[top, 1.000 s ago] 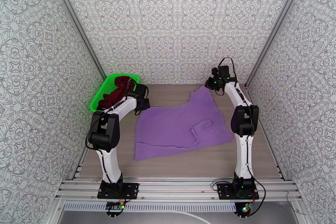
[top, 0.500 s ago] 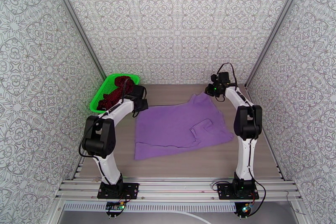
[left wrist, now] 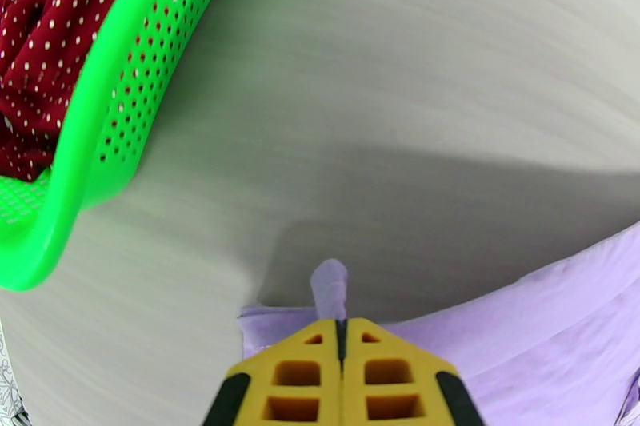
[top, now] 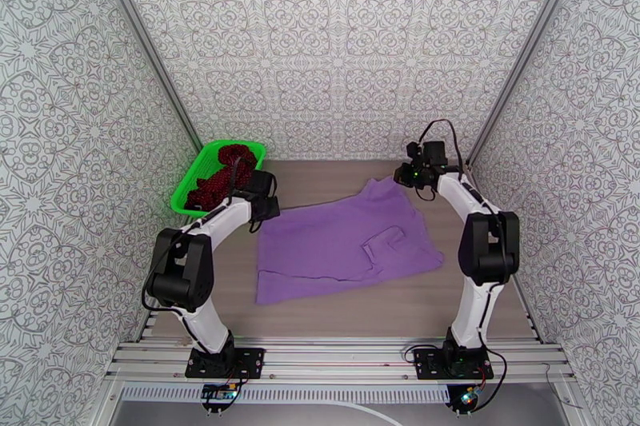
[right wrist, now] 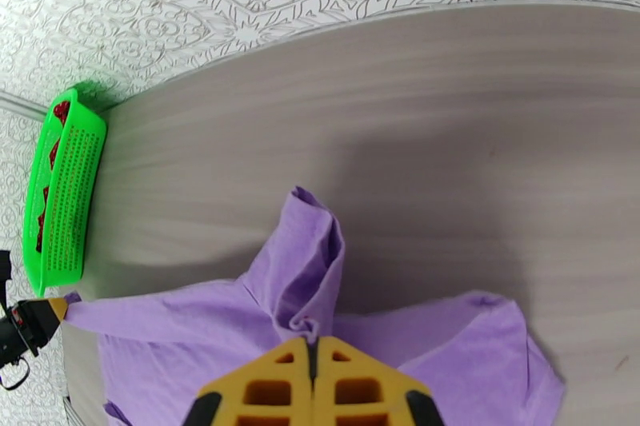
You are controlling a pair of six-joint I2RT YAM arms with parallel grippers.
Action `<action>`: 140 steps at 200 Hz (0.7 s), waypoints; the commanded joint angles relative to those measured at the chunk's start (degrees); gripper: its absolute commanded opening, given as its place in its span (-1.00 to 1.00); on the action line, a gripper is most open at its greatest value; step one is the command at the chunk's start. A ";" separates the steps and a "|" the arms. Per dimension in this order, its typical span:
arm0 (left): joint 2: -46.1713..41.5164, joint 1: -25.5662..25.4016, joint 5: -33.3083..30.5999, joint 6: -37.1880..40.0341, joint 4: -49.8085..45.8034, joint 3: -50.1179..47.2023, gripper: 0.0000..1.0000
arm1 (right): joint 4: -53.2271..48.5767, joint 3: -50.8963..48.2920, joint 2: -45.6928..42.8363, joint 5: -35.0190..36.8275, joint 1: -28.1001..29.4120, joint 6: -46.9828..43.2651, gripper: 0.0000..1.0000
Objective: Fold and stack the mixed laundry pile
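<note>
- The left pincer (left wrist: 340, 325) is clenched, its yellow fingers pressed together on one corner of the plain lavender-purple short-sleeved T-shirt (top: 344, 248). A small nub of the cloth pokes out just past the tips.
- Ahead and to the left of this pincer, close by but not touching it, stands the bright green mesh plastic basket (left wrist: 120, 108) with perforated walls.
- Inside the basket lies the dark red, speckled patterned garment (left wrist: 48, 36), bunched up and reaching its rim. In the left wrist view its speckles read as small pale dots.
- The right pincer (right wrist: 312, 340) is also clenched, gripping a raised fold of the T-shirt at the far edge. The cloth rises from the table into a peak right at its fingertips.
- Between the two pincers the T-shirt's far edge runs across. The rest of the shirt spreads back toward the arm bases, lying mostly flat on the grey wood-grain table top (top: 336, 312), with a wrinkled fold behind and to the left of the right pincer.
- From the right pincer the basket sits well off to the left, against the patterned side wall (top: 80, 140).
- The T-shirt is outside the basket and does not touch it.
</note>
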 commanded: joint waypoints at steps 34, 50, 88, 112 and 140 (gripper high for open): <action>-4.95 -1.85 -2.05 -0.97 1.78 -4.36 -1.00 | 3.16 -10.44 -9.02 2.81 -0.96 -1.92 -1.00; -5.88 -2.52 -2.45 -1.27 2.10 -5.81 -1.00 | 3.43 -12.88 -11.24 3.77 -1.20 -2.29 -1.00; -8.25 -3.28 -3.26 -2.28 2.78 -9.69 -1.00 | 3.36 -17.59 -15.43 5.59 -1.77 -3.21 -1.00; -9.61 -3.28 -3.79 -2.68 3.26 -12.09 -1.00 | 3.39 -20.23 -17.72 6.40 -2.12 -3.66 -1.00; -10.59 -3.28 -4.13 -2.86 3.57 -14.14 -1.00 | 3.43 -23.13 -20.21 7.55 -2.30 -4.00 -1.00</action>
